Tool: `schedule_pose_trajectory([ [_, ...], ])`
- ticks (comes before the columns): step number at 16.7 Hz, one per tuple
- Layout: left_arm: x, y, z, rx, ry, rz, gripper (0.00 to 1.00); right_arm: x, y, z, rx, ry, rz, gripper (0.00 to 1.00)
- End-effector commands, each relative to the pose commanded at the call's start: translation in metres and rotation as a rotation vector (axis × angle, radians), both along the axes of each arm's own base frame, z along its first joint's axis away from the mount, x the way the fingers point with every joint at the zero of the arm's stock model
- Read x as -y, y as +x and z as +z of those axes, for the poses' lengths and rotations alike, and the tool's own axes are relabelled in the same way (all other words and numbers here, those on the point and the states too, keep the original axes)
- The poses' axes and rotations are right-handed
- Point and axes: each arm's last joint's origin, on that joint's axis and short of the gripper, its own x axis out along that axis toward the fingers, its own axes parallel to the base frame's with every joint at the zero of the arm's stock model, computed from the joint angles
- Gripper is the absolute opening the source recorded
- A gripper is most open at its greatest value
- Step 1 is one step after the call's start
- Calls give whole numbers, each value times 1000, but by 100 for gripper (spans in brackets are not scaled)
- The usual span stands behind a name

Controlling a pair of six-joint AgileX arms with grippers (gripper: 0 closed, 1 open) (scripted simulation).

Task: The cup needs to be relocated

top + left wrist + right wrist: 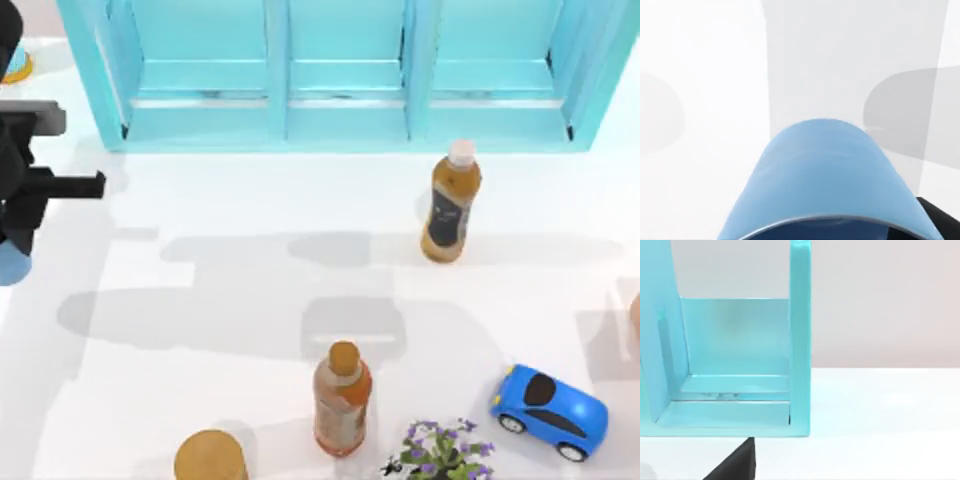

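The left arm [25,180] reaches in over the table's [230,300] left edge, the cup [827,175] close beneath its wrist camera. Whether its claw clasps the blue cup cannot be told. The cup's blue edge peeks out under that arm in the top view.

Bright even light; soft grey shadows streak white table [250,200].

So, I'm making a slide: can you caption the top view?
Left arm at the table's left edge with the blue cup beneath it; two bottles, a toy car and flowers stand before a turquoise shelf.
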Motion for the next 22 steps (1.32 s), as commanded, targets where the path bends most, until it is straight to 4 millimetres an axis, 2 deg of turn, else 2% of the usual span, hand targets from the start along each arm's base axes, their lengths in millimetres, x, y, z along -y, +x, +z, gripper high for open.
schedule_pose_trajectory([
  [6,-1,0,-1,-2,3,-4,0,0,0,0,0,0,0,100],
  [8,-3,0,-12,-5,2,-4,0,0,0,0,0,0,0,100],
  [14,-11,-1,-62,2,0,0,0,0,0,0,0,0,0,100],
  [18,-12,-2,-64,0,0,0,0,0,0,0,0,0,0,100],
  [22,-12,-2,-64,0,0,0,30,0,0,0,0,0,0,100],
])
